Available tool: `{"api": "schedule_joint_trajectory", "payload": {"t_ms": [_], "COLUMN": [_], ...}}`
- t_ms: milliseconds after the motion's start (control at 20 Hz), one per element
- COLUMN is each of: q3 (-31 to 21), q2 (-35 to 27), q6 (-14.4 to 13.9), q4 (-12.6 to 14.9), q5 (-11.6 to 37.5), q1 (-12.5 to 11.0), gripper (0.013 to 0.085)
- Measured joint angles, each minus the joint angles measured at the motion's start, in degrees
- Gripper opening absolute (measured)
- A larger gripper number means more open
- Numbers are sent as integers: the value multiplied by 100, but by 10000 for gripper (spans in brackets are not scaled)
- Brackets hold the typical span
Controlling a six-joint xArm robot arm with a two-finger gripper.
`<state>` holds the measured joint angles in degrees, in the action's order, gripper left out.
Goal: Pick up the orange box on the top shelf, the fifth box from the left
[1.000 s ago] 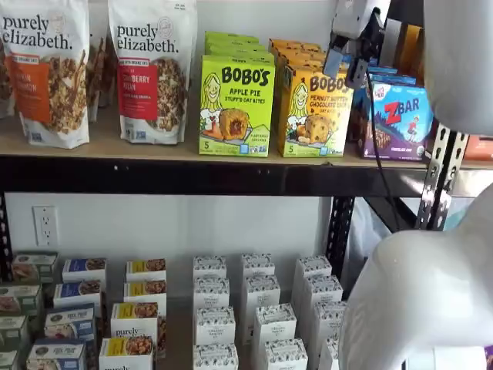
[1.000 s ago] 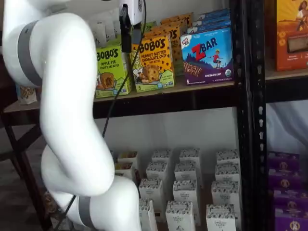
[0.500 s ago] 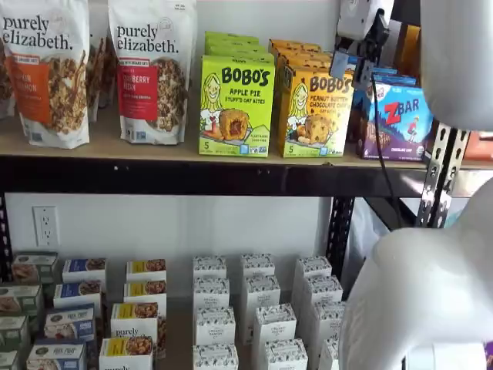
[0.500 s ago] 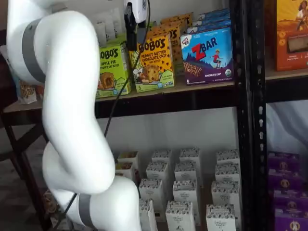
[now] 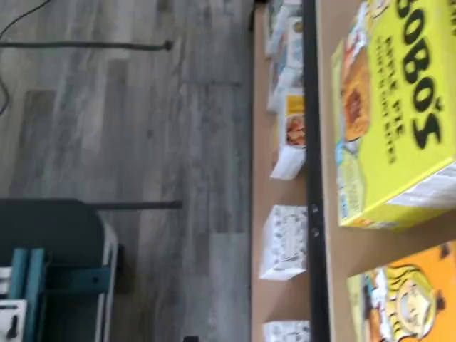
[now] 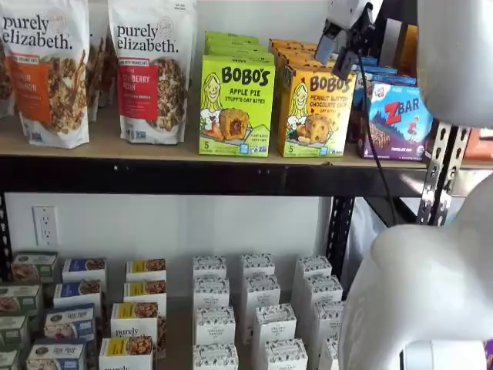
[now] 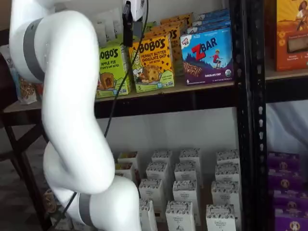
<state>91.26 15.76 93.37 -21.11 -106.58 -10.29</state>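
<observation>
The orange box [image 6: 314, 112] stands upright at the front of its row on the top shelf [image 6: 154, 150], and it shows in both shelf views [image 7: 153, 62]. The shelf board also shows in a shelf view [image 7: 202, 86]. My gripper [image 6: 337, 48] hangs in front of the box's upper right corner, tilted, with a gap between its two black fingers and nothing in them. In a shelf view the gripper [image 7: 131, 26] sits over the box's upper left edge. The wrist view shows a corner of the orange box [image 5: 406, 306] on the shelf board [image 5: 385, 249].
A lime-green Apple Pie carton [image 6: 236, 104] stands close on the orange box's left, a blue ZBar box [image 6: 398, 119] on its right. Granola bags [image 6: 154, 69] stand further left. Small white boxes [image 6: 262, 316] fill the lower shelf. A black upright [image 7: 245, 96] stands right of the ZBar.
The gripper has risen a little and shifted left across the orange box's top. The boxes have not moved.
</observation>
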Motion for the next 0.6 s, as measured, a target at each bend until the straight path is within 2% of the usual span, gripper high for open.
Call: {"api": "schedule_joint_trajectory", "payload": {"t_ms": [150, 300, 450, 600], "q3": [-153, -480, -499, -497], "q2": [70, 264, 261, 245], "q6": [16, 37, 18, 10], "q4": [-219, -534, -595, -528], "q5": [287, 842, 1045, 1223], "q1": [-62, -129, -110, -67], "gripper": [850, 850, 850, 850]}}
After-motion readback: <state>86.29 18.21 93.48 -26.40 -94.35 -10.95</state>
